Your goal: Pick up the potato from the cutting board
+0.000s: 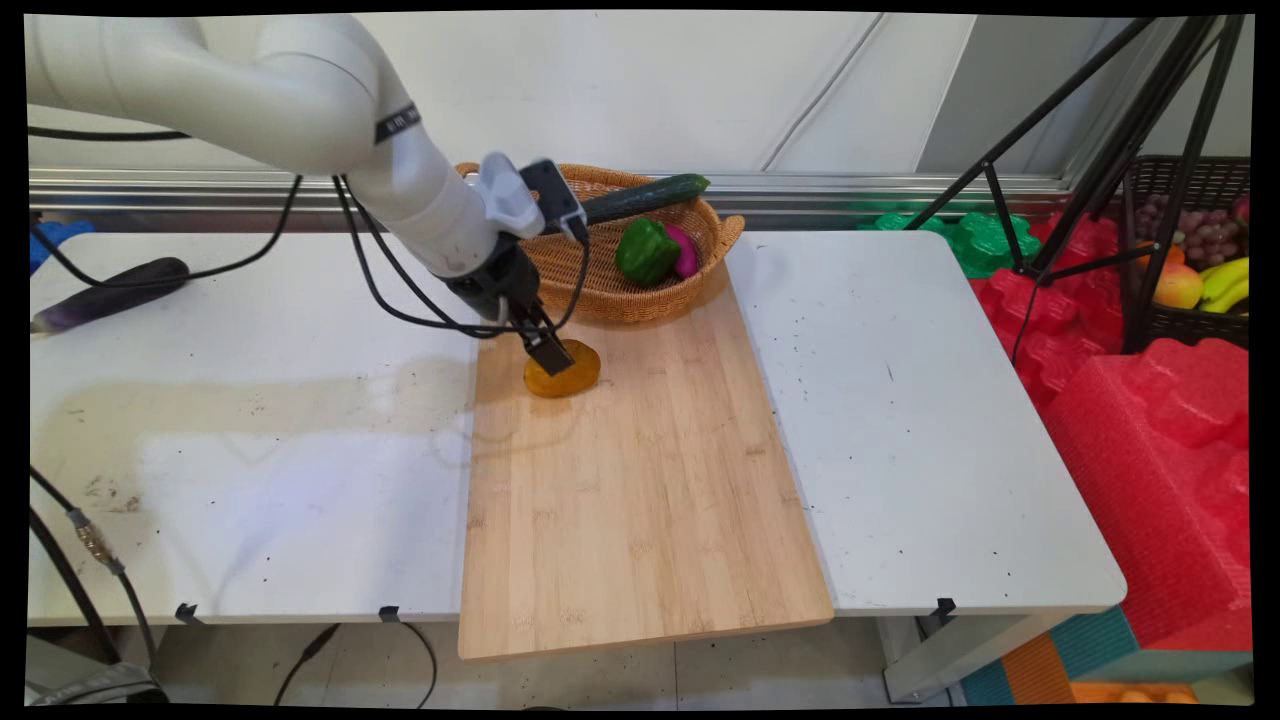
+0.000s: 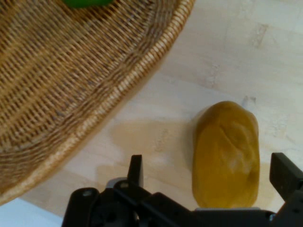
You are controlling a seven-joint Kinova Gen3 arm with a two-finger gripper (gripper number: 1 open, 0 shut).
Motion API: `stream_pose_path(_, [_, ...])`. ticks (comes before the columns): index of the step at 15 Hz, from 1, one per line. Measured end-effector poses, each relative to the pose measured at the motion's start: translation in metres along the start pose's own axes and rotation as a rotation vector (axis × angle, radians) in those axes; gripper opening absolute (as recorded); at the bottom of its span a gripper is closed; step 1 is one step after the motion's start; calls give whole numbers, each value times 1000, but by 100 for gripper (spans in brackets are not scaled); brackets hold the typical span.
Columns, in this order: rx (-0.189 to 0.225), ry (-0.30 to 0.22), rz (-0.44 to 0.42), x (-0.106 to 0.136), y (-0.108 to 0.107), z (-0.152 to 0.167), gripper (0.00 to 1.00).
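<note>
While the gripper (image 2: 210,175) stood low over the cutting board (image 1: 640,480), its fingers were spread apart around a yellow-brown potato (image 2: 226,153), beside the wicker basket (image 2: 71,85).

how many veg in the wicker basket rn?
3 visible: long dark green cucumber across the woven wicker basket's back rim, glossy green bell pepper inside, magenta vegetable beside it. More may be hidden.

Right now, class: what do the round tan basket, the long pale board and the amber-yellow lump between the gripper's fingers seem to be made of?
Round tan basket: woven wicker, matt; interlaced strands show.
Long pale board: wood, perhaps bamboo, smooth; strip grain visible.
Amber-yellow lump: probably plastic or rubber; its smooth skin has a dull sheen. The gripper straddles it, open.
</note>
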Motion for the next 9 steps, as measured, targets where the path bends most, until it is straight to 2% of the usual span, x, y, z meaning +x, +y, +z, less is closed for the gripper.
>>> stream_pose_path(9, [-47,-44,2,1,6,36,100])
